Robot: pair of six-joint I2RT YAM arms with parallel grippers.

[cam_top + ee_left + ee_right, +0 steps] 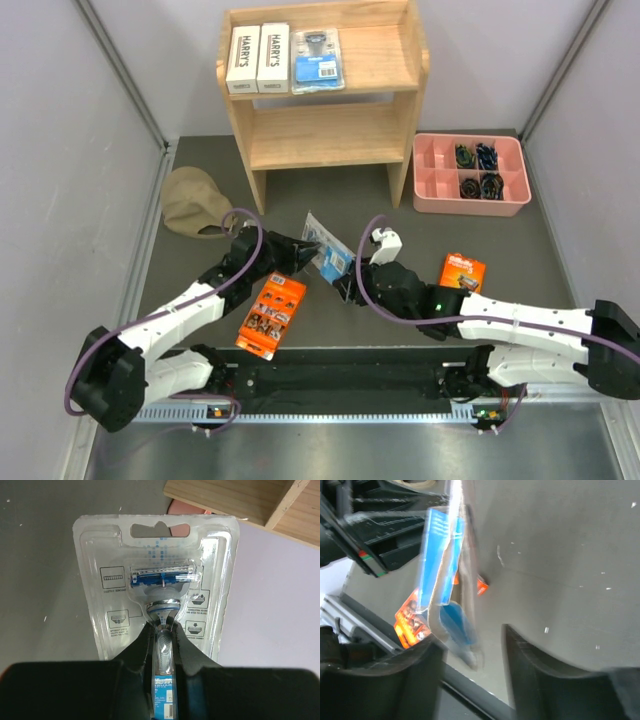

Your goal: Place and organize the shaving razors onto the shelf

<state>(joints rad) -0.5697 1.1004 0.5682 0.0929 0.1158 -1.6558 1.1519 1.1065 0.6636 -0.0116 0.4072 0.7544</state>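
My left gripper is shut on a clear blister pack with a blue razor and holds it above the table in front of the shelf. In the left wrist view the jaws clamp the pack's lower middle. My right gripper is open just right of it. In the right wrist view the pack's lower end hangs between the spread fingers, close to the left one. Two white HARRY'S boxes and a blue blister pack lie on the shelf's top tier. Two orange packs lie on the table.
A pink compartmented tray with small dark items stands right of the shelf. A beige cap lies left of the shelf. Grey walls close in the left, right and back. The shelf's lower tier is bare.
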